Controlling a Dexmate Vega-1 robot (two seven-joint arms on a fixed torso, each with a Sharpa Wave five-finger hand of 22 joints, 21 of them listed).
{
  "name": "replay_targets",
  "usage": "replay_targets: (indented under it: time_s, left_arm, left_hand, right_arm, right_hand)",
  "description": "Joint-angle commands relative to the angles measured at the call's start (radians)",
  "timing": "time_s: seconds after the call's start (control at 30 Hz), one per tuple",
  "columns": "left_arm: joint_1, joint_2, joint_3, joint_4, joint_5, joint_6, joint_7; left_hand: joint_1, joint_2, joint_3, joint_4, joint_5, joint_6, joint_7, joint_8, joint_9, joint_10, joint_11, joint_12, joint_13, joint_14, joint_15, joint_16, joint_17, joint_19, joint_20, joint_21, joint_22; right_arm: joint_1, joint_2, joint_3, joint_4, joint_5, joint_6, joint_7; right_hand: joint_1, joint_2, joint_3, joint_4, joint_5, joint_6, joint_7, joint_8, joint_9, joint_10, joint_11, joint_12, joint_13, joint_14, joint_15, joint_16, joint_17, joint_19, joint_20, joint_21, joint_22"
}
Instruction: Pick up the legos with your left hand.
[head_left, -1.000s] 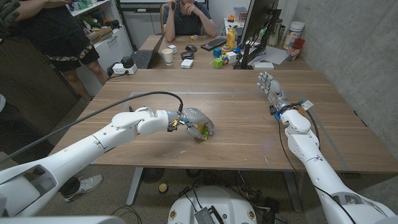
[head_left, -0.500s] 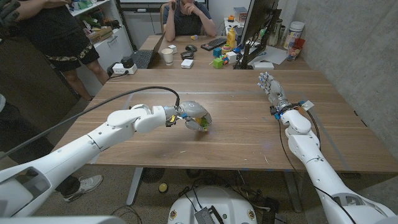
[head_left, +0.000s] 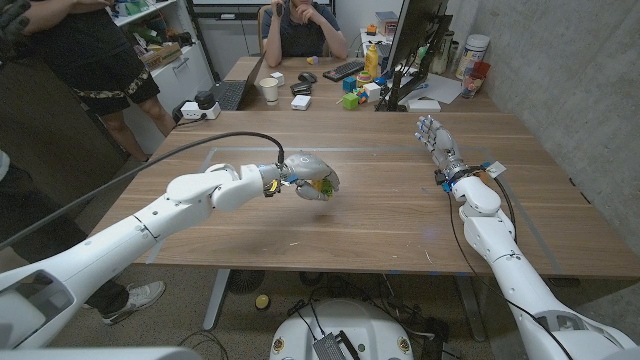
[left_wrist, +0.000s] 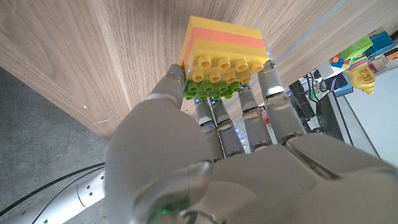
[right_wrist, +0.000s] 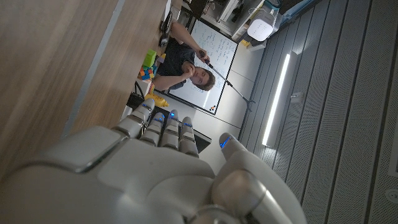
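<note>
Left hand (head_left: 312, 180) grips the legos (left_wrist: 224, 62) in its curled fingers, stack held just above the table (head_left: 400, 200) mid-left; right hand (head_left: 434, 138) stands well apart, fingers spread, holding nothing.

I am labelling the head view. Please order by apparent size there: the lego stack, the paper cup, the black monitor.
1. black monitor
2. paper cup
3. lego stack, partly hidden in the left hand, so its rank against the cup is unsure.

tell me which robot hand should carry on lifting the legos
Left. The left robot hand already grips the lego stack over the table's middle; the right robot hand stands apart, fingers spread, holding nothing.
</note>
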Motion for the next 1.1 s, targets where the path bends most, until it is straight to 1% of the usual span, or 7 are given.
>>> replay_targets:
  time_s: [0.03,0.27,0.63,1.0,1.1]
  left_arm:
    - [0.017,0.013,-0.025,-0.029,0.011,0.017,0.038]
    - [0.047,0.025,-0.059,-0.061,0.017,0.046,0.085]
    - [0.073,0.038,-0.087,-0.093,0.02,0.065,0.12]
    - [0.106,0.038,-0.134,-0.113,0.0,0.089,0.195]
    - [0.108,0.037,-0.139,-0.115,-0.002,0.09,0.205]
  left_hand:
    - [0.134,0.127,0.016,0.014,0.0,0.01,0.0,-0.005,0.003,0.003,-0.003,-0.005,0.003,0.116,-0.261,-0.005,0.003,0.124,-0.151,0.008,0.003]
    - [0.135,0.13,0.018,0.015,-0.001,0.013,0.002,-0.008,0.003,0.007,-0.006,-0.008,0.003,0.121,-0.261,-0.007,0.003,0.125,-0.151,0.014,0.004]
    - [0.135,0.134,0.021,0.018,-0.002,0.018,0.005,-0.012,0.003,0.012,-0.005,-0.011,0.003,0.125,-0.259,-0.009,0.004,0.124,-0.151,0.019,0.005]
    - [0.136,0.135,0.024,0.019,-0.003,0.018,0.004,-0.018,0.003,0.012,-0.003,-0.018,0.003,0.122,-0.258,-0.014,0.005,0.118,-0.15,0.024,0.006]
    - [0.135,0.135,0.024,0.019,-0.004,0.02,0.005,-0.019,0.003,0.015,-0.003,-0.018,0.003,0.125,-0.256,-0.014,0.005,0.117,-0.15,0.026,0.006]
  right_arm:
    - [-0.002,-0.004,-0.002,-0.004,-0.001,0.01,-0.002]
    - [-0.008,-0.005,-0.003,-0.015,-0.001,0.007,-0.007]
    - [-0.019,-0.007,-0.003,-0.032,0.002,0.009,-0.01]
    - [-0.025,-0.01,-0.006,-0.04,0.0,0.018,-0.014]
    - [-0.026,-0.01,-0.005,-0.043,0.002,0.015,-0.016]
  right_hand:
    - [-0.006,0.014,0.0,0.001,0.007,0.005,0.001,0.006,0.004,0.012,-0.002,0.007,0.005,0.007,0.0,0.001,-0.001,-0.005,-0.008,0.001,0.005]
    - [-0.006,0.014,0.0,0.001,0.008,0.005,0.001,0.006,0.004,0.015,-0.002,0.008,0.005,0.011,0.0,0.002,-0.001,-0.005,-0.007,0.001,0.005]
    - [-0.005,0.014,0.0,0.0,0.008,0.006,0.001,0.006,0.004,0.015,-0.002,0.007,0.005,0.014,-0.001,0.002,-0.001,-0.005,-0.008,0.001,0.005]
    - [-0.005,0.014,-0.001,0.0,0.009,0.008,0.001,0.007,0.004,0.016,-0.002,0.007,0.005,0.015,0.0,0.002,-0.001,-0.005,-0.008,0.001,0.005]
    - [-0.005,0.014,-0.001,0.0,0.009,0.008,0.002,0.007,0.004,0.016,-0.002,0.007,0.005,0.016,-0.001,0.002,-0.001,-0.005,-0.008,0.001,0.005]
